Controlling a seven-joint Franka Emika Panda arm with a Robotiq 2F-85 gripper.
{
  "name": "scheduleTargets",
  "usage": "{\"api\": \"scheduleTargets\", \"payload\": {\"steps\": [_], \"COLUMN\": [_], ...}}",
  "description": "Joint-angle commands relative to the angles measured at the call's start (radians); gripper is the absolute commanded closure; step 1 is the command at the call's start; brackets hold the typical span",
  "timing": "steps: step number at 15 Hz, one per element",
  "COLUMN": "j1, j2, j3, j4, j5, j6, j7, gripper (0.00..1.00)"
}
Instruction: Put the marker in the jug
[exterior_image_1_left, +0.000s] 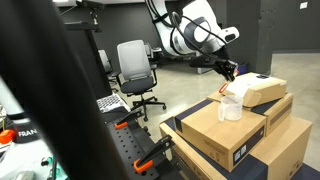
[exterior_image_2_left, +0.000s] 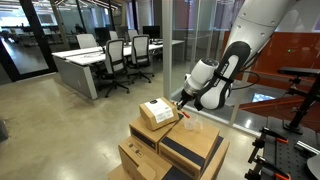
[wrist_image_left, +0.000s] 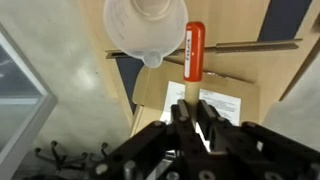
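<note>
Orange-red and thin, the short pen-like marker (wrist_image_left: 194, 50) is sitting clamped in the black Robotiq gripper (wrist_image_left: 197, 108) in the wrist view. Its pale lower end is running down between the two dark fingers (wrist_image_left: 183, 112), and its coloured end is pointing away toward 12 o'clock. The jaws are standing only a narrow gap apart, pressing on the marker from 9 and 3 o'clock, and nothing else is lying between them. The small translucent whitish plastic jug (wrist_image_left: 125, 35) is showing from above at about 11 o'clock of the gripper. Its open mouth is facing the camera and its pouring lip is pointing toward 6 o'clock. The marker is lying just beside the jug at its 3 o'clock edge and outside the mouth; whether the two are touching cannot be told. Under both, a brown cardboard box (wrist_image_left: 235, 70) with a white label is filling the background. In both exterior views the gripper (exterior_image_1_left: 228, 70) (exterior_image_2_left: 183, 103) is hovering just above the jug (exterior_image_1_left: 232, 105) (exterior_image_2_left: 190, 125), which is standing upright on the stacked brown boxes (exterior_image_1_left: 215, 130) near a flat cream-topped cardboard box (exterior_image_1_left: 262, 88) at its 2 o'clock in the first of them. There the marker is showing as a small orange-red stroke at the fingertips.
</note>
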Motion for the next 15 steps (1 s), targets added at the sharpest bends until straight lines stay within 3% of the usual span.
{"api": "scheduleTargets", "payload": {"steps": [1, 4, 15], "j1": [-0.027, -0.035, 0.057], "j2": [-0.045, -0.049, -0.035], "j3": [0.02, 0.023, -0.071], "j4": [-0.051, -0.052, -0.087], "j5": [0.033, 0.038, 0.122], "j6": [0.03, 0.028, 0.13], "j7": [-0.042, -0.05, -0.109], "gripper": [0.96, 0.96, 0.96]}}
